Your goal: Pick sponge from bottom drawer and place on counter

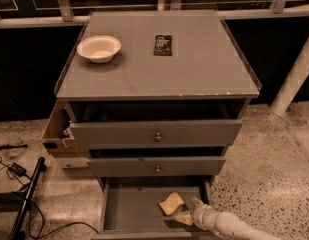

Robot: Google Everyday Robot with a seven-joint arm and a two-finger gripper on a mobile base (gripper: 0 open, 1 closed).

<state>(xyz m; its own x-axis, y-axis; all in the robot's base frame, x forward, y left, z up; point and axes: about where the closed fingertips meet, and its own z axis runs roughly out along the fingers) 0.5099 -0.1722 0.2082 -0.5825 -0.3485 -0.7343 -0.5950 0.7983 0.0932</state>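
Currently the small pale-yellow wavy sponge [171, 203] lies toward the right edge of the narrow grey bottom drawer [129, 211]. The gripper [190, 210] sits just right of it, fingers spread, empty. The grasp seems pending: straddle the sponge, close, then lift to the flat grey counter [194, 69].

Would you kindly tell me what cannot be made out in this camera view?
End effector, in the bottom drawer beside the sponge: whether it touches the sponge is unclear.
Arm and the drawer's front: cut off by the lower edge.
Black packet on the counter: print too small to read.
Upper drawers: insides hidden under the counter, in shadow.
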